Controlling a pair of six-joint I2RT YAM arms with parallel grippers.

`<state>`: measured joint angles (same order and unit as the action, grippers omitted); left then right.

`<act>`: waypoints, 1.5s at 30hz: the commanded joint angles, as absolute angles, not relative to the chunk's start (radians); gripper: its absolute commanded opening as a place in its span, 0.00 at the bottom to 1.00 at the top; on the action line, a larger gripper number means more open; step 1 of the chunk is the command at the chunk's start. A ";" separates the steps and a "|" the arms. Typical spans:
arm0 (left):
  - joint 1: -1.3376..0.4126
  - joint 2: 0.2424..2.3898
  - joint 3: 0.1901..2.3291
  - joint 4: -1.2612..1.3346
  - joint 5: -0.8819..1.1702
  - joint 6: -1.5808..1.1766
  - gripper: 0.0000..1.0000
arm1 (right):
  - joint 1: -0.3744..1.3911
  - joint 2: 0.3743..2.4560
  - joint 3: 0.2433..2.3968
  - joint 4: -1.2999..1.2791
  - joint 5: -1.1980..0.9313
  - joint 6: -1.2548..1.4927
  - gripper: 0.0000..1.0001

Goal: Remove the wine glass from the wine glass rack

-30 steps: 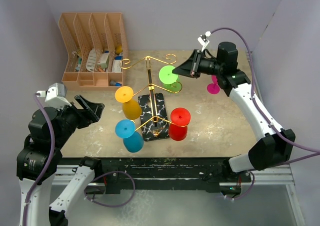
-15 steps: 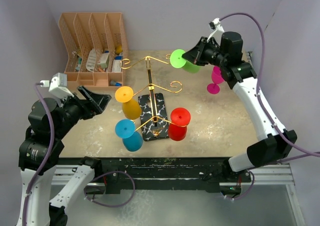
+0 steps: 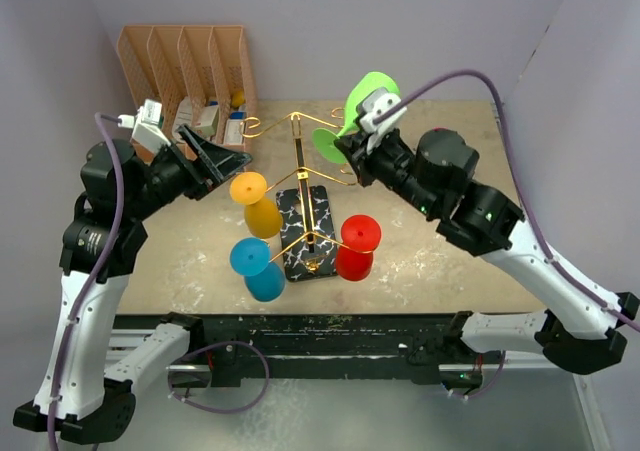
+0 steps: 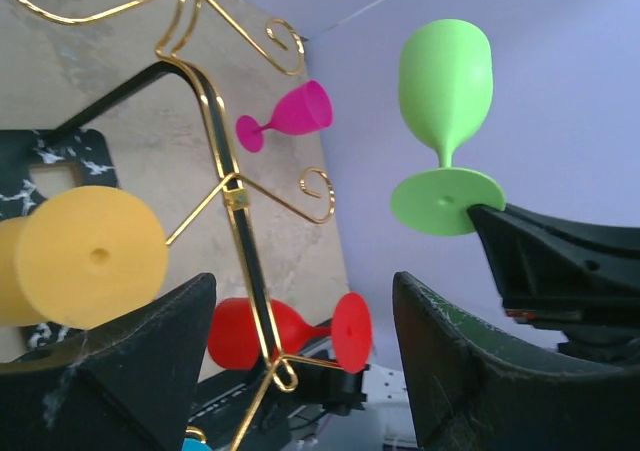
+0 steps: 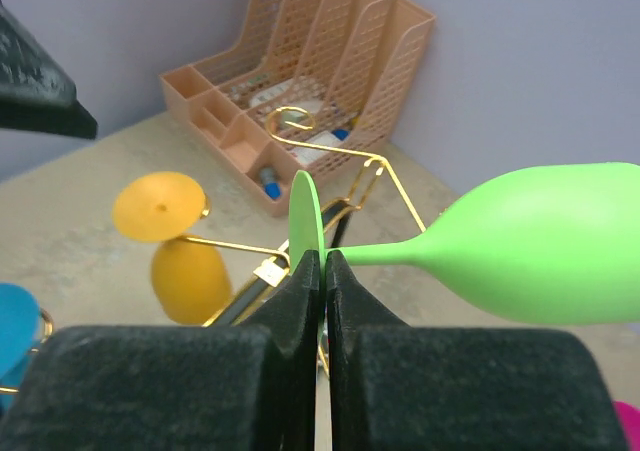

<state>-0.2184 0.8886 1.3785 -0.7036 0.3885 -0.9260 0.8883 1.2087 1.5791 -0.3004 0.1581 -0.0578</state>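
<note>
The gold wire wine glass rack (image 3: 300,166) stands mid-table on its black marble base (image 3: 322,203). A yellow glass (image 3: 255,203), a blue glass (image 3: 258,269) and a red glass (image 3: 357,248) hang on its arms. My right gripper (image 3: 345,149) is shut on the foot of a green wine glass (image 3: 365,86) and holds it in the air above the rack, clear of the hooks. In the right wrist view the pads (image 5: 300,291) pinch the green foot disc (image 5: 303,211). My left gripper (image 3: 225,156) is open and empty, raised left of the rack beside the yellow glass (image 4: 90,256).
A peach slotted desk organiser (image 3: 190,91) with small items stands at the back left. A pink glass (image 4: 290,116) stands on the table right of the rack. Purple walls close in the sides and back.
My right arm has carried the green glass off its hook, up and leftward over the rack. My left arm has risen and moved toward the rack, still open.
</note>
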 commanded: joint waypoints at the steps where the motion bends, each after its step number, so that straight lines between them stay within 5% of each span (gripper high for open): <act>1: -0.219 0.886 1.413 -0.550 0.490 -1.115 0.73 | 1.017 1.148 1.503 -0.136 0.471 -0.355 0.00; 8: -0.219 0.879 1.280 -0.324 0.625 -1.438 0.72 | 1.274 1.141 1.346 0.108 0.634 -0.684 0.00; 16: -0.219 0.873 1.271 -0.345 0.666 -1.524 0.71 | 1.400 1.178 1.239 0.408 0.648 -0.937 0.00; 26: -0.219 0.850 1.267 -0.372 0.702 -1.537 0.70 | 1.495 1.271 1.184 0.656 0.664 -1.142 0.00; 37: -0.219 0.822 1.222 -0.313 0.768 -1.589 0.58 | 1.536 1.327 1.113 0.856 0.659 -1.335 0.00; 39: -0.219 0.813 1.216 -0.301 0.770 -1.598 0.51 | 1.538 1.336 1.110 0.873 0.659 -1.356 0.00; 42: -0.219 0.802 1.207 -0.286 0.769 -1.605 0.18 | 1.542 1.350 1.095 0.934 0.668 -1.397 0.00; 45: -0.219 0.796 1.183 -0.234 0.778 -1.614 0.00 | 1.547 1.351 1.086 0.950 0.683 -1.405 0.00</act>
